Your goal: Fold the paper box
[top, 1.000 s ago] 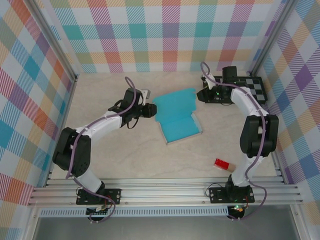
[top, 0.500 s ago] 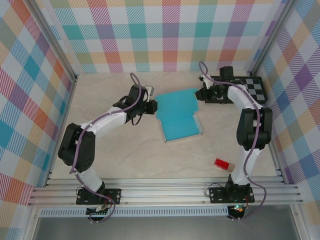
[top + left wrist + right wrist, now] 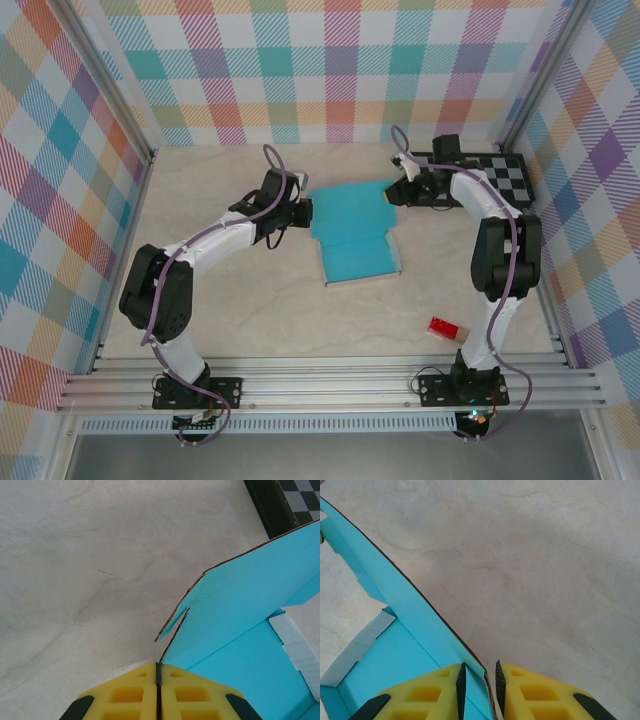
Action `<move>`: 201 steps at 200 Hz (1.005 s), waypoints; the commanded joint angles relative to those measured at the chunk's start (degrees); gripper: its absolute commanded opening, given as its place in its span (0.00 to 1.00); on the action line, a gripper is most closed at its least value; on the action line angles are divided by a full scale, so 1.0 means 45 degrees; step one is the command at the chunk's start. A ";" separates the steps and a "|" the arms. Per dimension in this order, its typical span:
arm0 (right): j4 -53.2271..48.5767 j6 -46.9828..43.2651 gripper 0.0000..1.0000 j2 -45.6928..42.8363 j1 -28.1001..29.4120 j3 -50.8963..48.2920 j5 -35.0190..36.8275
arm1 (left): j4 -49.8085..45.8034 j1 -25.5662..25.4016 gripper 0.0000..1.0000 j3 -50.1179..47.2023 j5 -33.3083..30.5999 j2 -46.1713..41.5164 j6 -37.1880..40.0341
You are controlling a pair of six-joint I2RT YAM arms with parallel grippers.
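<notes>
Paper box (image 3: 355, 250) lengthwise near-far; left end effector (image 3: 158, 666) pinching it, right end effector (image 3: 478, 672) ajar.

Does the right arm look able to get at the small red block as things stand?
Probably yes: the small red block lies on bare table near that arm's base. But the right gripper must first leave the paper box edge between its jaws.

From where I stand I count one teal, thin-card paper box (image 3: 352, 235), one black-and-white checkerboard (image 3: 505, 178) and one small red block (image 3: 444, 328). There are two white robot arms, the left arm (image 3: 215, 240) and the right arm (image 3: 478, 200). The two grippers, left gripper (image 3: 158, 666) and right gripper (image 3: 478, 667), carry four yellow fingers (image 3: 130, 697) between them. All of it is on one pale table (image 3: 250, 320).
</notes>
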 commanded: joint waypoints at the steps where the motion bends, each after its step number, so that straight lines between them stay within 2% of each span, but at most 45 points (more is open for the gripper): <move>1: -0.0561 -0.0439 0.24 -0.0488 -0.0074 -0.0324 -0.0882 | -0.0168 -0.0213 0.10 0.0355 0.0021 0.0099 0.0042; 13: -0.0698 -0.0491 0.25 -0.0562 -0.0099 -0.0349 -0.0841 | -0.0101 -0.0203 0.12 0.0346 0.0150 0.0080 0.0022; 32: -0.0961 -0.0651 0.27 -0.0720 -0.0304 -0.0487 -0.0903 | 0.0008 -0.0203 0.22 0.0355 0.0748 0.0136 0.0281; 60: -0.1098 -0.0900 0.29 -0.1239 -0.1099 -0.1063 -0.2113 | -0.0005 -0.0041 0.27 0.0318 0.2068 0.0097 0.0887; 81: -0.0410 -0.1031 0.29 -0.1904 -0.1327 -0.1872 -0.2289 | 0.0114 0.0291 0.27 0.0327 0.2878 0.0235 0.0896; 107: -0.0308 -0.1035 0.26 -0.2053 -0.1329 -0.1976 -0.2528 | 0.0248 0.0344 0.26 0.0474 0.3173 0.0558 0.0797; 151: -0.0215 -0.0927 0.16 -0.2039 -0.1318 -0.2164 -0.2429 | 0.0688 0.0286 0.16 0.0401 0.2744 0.0622 0.0302; 161: -0.0067 -0.0827 0.19 -0.2098 -0.1322 -0.2298 -0.2226 | 0.0836 0.0266 0.16 0.0306 0.2596 0.0561 0.0199; 173: 0.0096 -0.0752 0.31 -0.2251 -0.1341 -0.2518 -0.1942 | 0.1010 0.0266 0.21 0.0167 0.2550 0.0477 0.0171; 182: 0.0079 -0.0871 0.32 -0.2375 -0.1341 -0.2686 -0.1905 | 0.1034 0.0266 0.26 0.0131 0.2574 0.0483 0.0209; 201: 0.0137 -0.1112 0.34 -0.2695 -0.1417 -0.3152 -0.1914 | 0.1106 0.0266 0.28 0.0127 0.2987 0.0528 0.0492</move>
